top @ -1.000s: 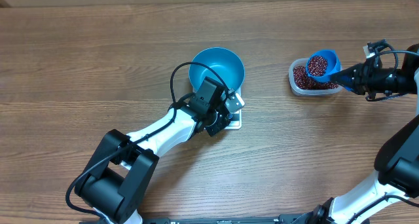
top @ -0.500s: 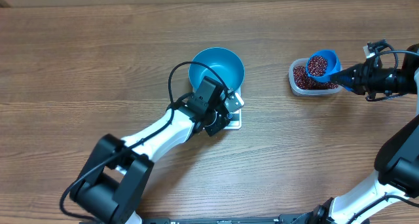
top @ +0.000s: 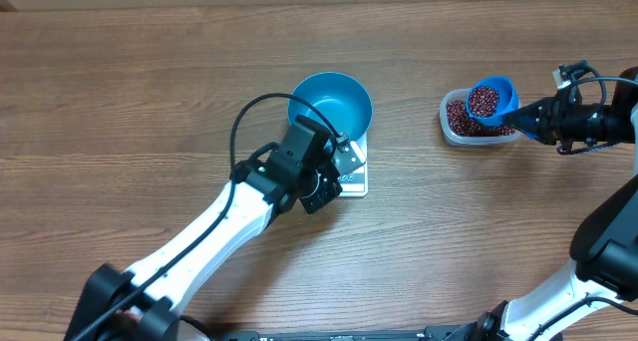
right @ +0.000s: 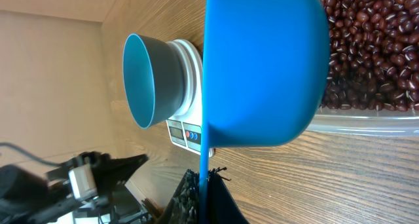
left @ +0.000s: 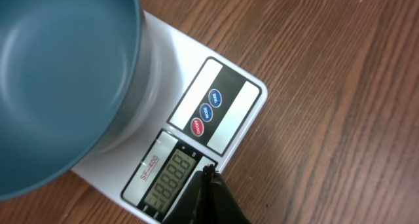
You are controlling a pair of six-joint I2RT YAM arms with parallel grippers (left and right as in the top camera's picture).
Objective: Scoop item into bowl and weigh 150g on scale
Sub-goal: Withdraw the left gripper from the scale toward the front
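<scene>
Blue round plastic bowl [top: 330, 104] sits on the flat white scale [left: 229, 116], marked SF-400, display reading 8888; the left arm [top: 229, 221] has stretched out lower-left since a second ago; left fingers [left: 196, 204] pressed together, tip at the scale's edge; right fingers [right: 186, 201] clamp a blue scoop [top: 491, 97] heaped with oval red-brown beans [top: 484, 101] above a clear tub [top: 454, 130] on the wooden desk [top: 150, 82].

Overhead: looks straight down from far on the whole table [top: 120, 82], scale [top: 357, 181] mid-frame. Left wrist: peers down close on scale, bowl [left: 59, 73] at upper left. Right wrist: rolled sideways, looks close past scoop [right: 262, 67] toward bowl and scale at left. Shares bowl and scale across all three.
</scene>
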